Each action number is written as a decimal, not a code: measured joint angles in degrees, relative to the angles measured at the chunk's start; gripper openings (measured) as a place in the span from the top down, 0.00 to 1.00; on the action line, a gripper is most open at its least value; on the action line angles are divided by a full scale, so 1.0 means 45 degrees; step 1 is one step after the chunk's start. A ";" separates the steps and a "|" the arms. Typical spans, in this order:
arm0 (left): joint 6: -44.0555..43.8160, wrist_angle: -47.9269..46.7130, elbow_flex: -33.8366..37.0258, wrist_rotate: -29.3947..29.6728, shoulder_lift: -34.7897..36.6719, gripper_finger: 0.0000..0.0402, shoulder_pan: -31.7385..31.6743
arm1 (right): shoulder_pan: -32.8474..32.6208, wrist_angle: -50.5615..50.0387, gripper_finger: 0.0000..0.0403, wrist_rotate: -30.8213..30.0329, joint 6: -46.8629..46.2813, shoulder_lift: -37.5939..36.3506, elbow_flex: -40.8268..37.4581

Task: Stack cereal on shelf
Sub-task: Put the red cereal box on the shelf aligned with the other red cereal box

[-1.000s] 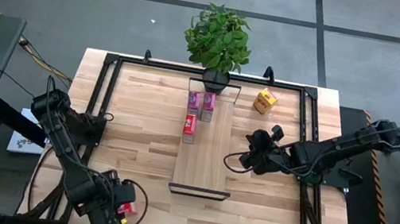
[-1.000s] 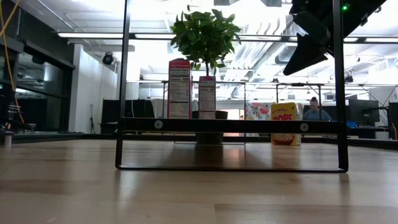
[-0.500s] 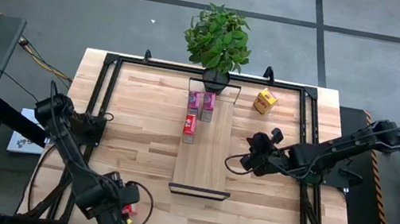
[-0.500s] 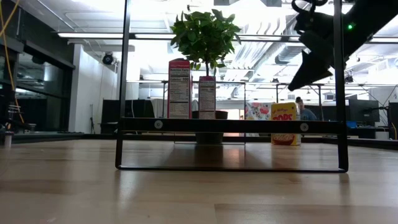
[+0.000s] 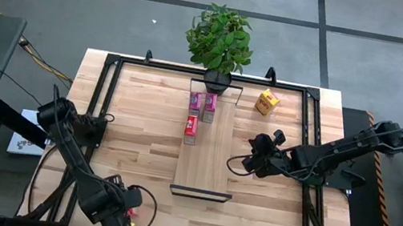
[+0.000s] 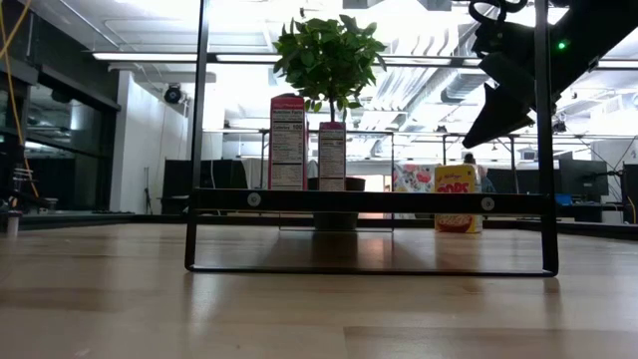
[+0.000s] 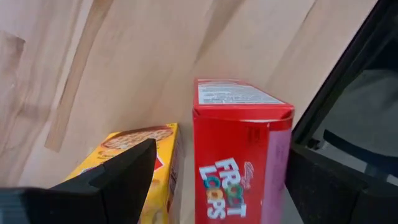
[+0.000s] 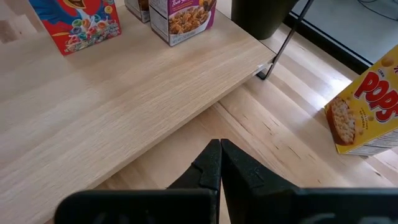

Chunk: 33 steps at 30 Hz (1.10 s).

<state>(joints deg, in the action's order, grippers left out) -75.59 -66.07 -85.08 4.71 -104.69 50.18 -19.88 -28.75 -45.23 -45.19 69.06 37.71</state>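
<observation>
The shelf lies lengthwise in the table's middle. On its far left part stand two pink cereal boxes and a red one. A yellow box stands on the table at the far right. My left gripper is open at the table's near left corner. Its fingers stand on either side of a red Froot Loops box, and a yellow box is next to it. My right gripper is shut and empty, above the table just right of the shelf.
A potted plant stands at the shelf's far end. A black metal frame runs around the tabletop. The shelf's near end frame rises in the low view. Bare wood lies right of the shelf.
My left arm's elbow has sunk toward the table's near edge, and its gripper has shifted slightly toward the near right. My right gripper has drawn a little toward the table's right edge and dropped slightly. The boxes have stayed in place.
</observation>
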 joint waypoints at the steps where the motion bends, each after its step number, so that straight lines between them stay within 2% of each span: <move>1: 0.0148 0.0040 0.0000 -0.0163 -0.0129 0.20 -0.0049 | 0.0000 0.0000 1.00 0.0000 0.0005 0.0000 0.0000; 8: 0.0525 0.0040 0.0015 -0.0408 -0.0836 0.20 -0.0239 | 0.0000 0.0068 1.00 -0.0005 0.0034 0.0000 -0.0005; 16: 0.0496 0.0045 0.0015 -0.0590 -0.0868 0.22 -0.0249 | 0.0000 0.0073 1.00 -0.0006 0.0039 0.0000 -0.0005; 22: 0.0536 0.0045 0.0015 -0.1031 -0.0868 0.38 -0.0330 | 0.0000 0.0073 1.00 -0.0010 0.0044 0.0000 -0.0005; 28: 0.1428 -0.0002 -0.0129 -0.1603 -0.0868 0.57 -0.0491 | 0.0000 0.0076 1.00 -0.0012 0.0044 0.0000 -0.0005; 33: 0.2608 -0.0112 -0.1504 -0.2268 -0.0868 0.62 -0.0574 | 0.0000 0.0078 1.00 -0.0207 0.0049 0.0000 -0.0005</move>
<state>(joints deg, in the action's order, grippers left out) -63.86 -66.58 -91.84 -5.49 -108.60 47.59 -19.88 -28.40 -46.17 -44.97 69.06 37.69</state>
